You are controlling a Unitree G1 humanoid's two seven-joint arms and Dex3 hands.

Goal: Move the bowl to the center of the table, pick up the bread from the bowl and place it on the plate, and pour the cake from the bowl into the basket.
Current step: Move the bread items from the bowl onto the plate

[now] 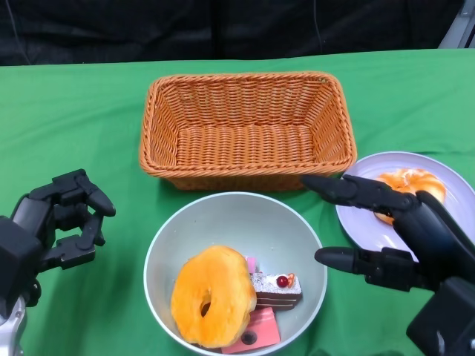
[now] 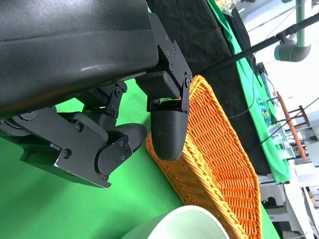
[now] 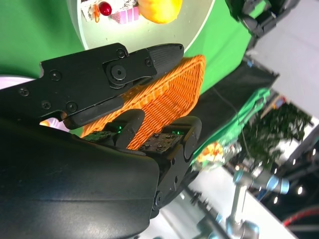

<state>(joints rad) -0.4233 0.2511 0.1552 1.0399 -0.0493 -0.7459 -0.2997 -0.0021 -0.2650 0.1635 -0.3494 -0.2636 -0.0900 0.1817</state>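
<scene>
A pale bowl (image 1: 308, 245) holding bread and cake is flanked by two empty robot hands on a green tablecloth (image 1: 82, 119).

The right hand (image 1: 386, 230) is seen spread, its fingers (image 1: 349, 189) extended toward the bowl's rim, with the plate (image 1: 460, 174) and a second pastry (image 1: 408, 182) just behind it. The left hand (image 1: 63, 222) is held apart from the bowl, fingers loosely curled on nothing. A ring-shaped bread (image 1: 211, 297) is leaned against the cherry-topped cake slice (image 1: 276, 288). The wicker basket (image 1: 245, 126) is set beyond both hands. No writing can be read.
</scene>
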